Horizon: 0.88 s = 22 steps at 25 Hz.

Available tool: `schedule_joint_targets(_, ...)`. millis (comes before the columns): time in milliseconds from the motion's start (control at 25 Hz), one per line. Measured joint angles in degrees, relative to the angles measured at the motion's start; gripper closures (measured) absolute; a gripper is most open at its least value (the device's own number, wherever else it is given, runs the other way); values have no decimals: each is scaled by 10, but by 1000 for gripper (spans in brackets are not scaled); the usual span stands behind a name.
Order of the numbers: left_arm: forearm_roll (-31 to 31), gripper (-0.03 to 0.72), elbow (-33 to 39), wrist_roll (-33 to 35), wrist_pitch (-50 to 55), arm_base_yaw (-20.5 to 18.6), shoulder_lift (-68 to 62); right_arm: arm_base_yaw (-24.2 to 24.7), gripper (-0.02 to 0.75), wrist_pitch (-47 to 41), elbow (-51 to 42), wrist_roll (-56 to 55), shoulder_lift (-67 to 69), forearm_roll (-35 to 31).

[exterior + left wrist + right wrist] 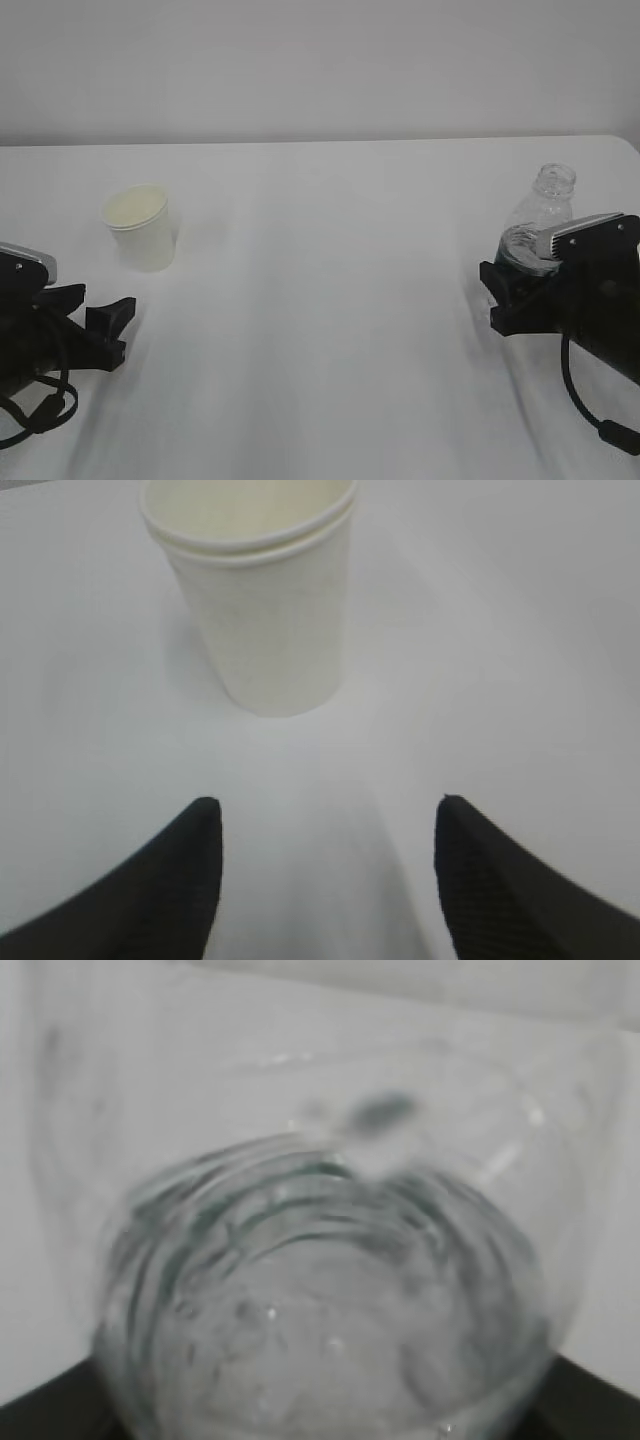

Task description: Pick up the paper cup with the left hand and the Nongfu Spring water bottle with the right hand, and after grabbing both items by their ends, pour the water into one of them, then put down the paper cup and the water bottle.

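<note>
Jaws first: we see the left hand (105, 325) with its jaws spread wide and nothing between them; in the left wrist view the two black fingertips (190, 880) sit at the bottom corners with bare tabletop in the gap. The right hand (520, 290) has its jaws around the lower body of the Nongfu Spring water bottle (545, 210), but we cannot tell whether they are pressing on it or just standing beside it; the fingers are barely visible in the right wrist view, only dark edges at the bottom corners.

The paper cup (140, 228) stands upright on the tabletop (330, 300) at the left, white outside, pale cream inside, rolled rim up. It is ahead of the left jaws, apart from them, roughly centred on the gap in the left wrist view (265, 610). A double rim line shows there; we cannot tell if it is one cup or two nested.

The bottle is at the far right, leaning a little to the right, mouth open and uppermost, no cap. In the right wrist view it fills the frame (330, 1290), clear and ribbed, blurred. The water (300, 1360) looks to sit low in it; level hard to read. Label not legible.

Tabletop is plain white, with a pale wall (320, 60) behind.
</note>
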<state>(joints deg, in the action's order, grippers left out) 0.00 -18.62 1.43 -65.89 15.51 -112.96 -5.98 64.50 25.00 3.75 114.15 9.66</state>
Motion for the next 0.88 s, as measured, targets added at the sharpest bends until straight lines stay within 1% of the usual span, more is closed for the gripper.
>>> schedule_joint_targets(240,0,204,-28,0,0,0,-2,0,260,0,0,6,-1,16)
schedule_joint_targets(320,-10,204,-39,0,-2,0,-4,0,260,0,0,8,-4,19)
schedule_joint_targets(640,-18,197,-76,1,-2,0,-57,0,260,0,0,14,-9,21)
schedule_joint_targets(720,-18,169,-87,1,-2,0,-68,0,260,0,0,15,-9,22)
schedule_joint_targets(880,-17,60,-110,1,-2,0,-94,0,260,0,0,15,-9,22)
